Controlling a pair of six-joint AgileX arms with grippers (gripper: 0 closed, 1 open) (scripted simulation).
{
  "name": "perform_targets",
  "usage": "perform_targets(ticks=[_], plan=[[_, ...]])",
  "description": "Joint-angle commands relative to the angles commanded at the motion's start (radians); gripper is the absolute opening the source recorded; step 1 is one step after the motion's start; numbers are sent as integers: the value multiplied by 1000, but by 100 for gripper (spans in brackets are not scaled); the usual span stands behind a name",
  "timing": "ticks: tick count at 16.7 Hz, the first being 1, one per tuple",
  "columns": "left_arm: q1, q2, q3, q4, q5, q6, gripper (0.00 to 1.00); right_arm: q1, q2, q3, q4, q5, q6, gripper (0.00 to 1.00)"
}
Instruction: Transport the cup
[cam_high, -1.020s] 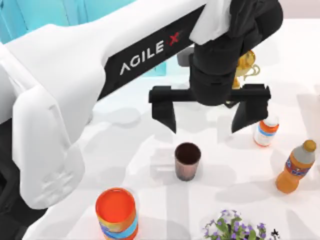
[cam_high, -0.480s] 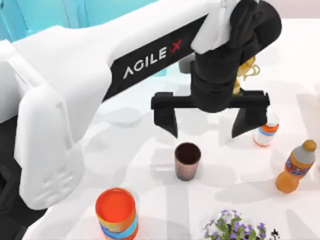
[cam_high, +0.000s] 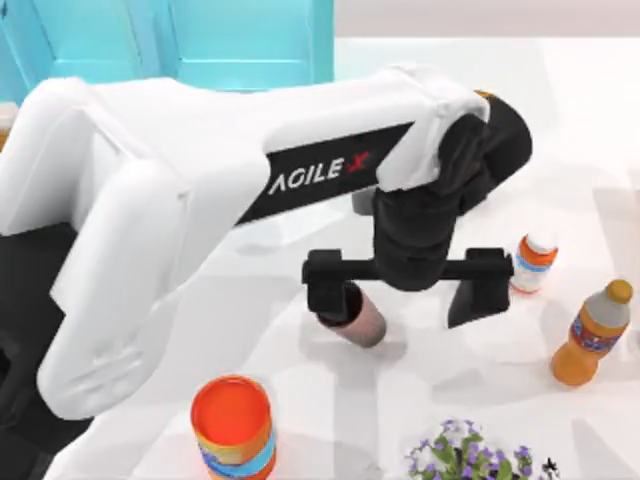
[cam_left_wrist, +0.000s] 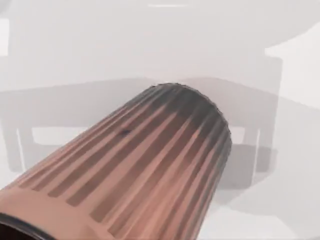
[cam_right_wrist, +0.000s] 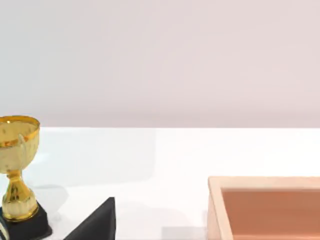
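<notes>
Seen from above, our left gripper (cam_high: 405, 300) hangs low over the white table (cam_high: 480, 400), its two black fingers spread wide apart. The cup (cam_high: 363, 318) is tipped over at a slant, its mouth end beneath the finger on the top view's left side; that finger (cam_high: 330, 298) covers the cup's mouth, so we cannot tell whether it touches the rim. The other finger sits well clear of the cup, over bare table.

Our left wrist camera adds what the overhead picture hides: the cup (cam_left_wrist: 145, 175) at close range, its ribbed wall running from pinkish-brown near the rim to grey at the base, with shadows on the table behind it.

Nearer than the gripper in the top view stand an orange cylinder with a blue band (cam_high: 233, 425) and a purple-flowered plant (cam_high: 470, 458). Off to the gripper's right are a small white-capped bottle (cam_high: 532, 262) and, farther out, an orange drink bottle (cam_high: 592, 333). Beyond the arm rises a turquoise panel (cam_high: 250, 45).

The right wrist view shows things the overhead does not make plain: a gold trophy (cam_right_wrist: 15, 165) on a black base and a shallow pinkish-tan tray (cam_right_wrist: 265, 207), both on the table.
</notes>
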Motion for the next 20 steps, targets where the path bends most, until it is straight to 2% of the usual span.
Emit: perform_targets(ticks=[4,17,20], plan=[[0,0,-6,6,0,0,100,0,0,0,0,0,0,100],[0,0,-6,6,0,0,2,0,0,0,0,0,0,100],[0,0,-6,6,0,0,0,0,0,0,0,0,0,100]])
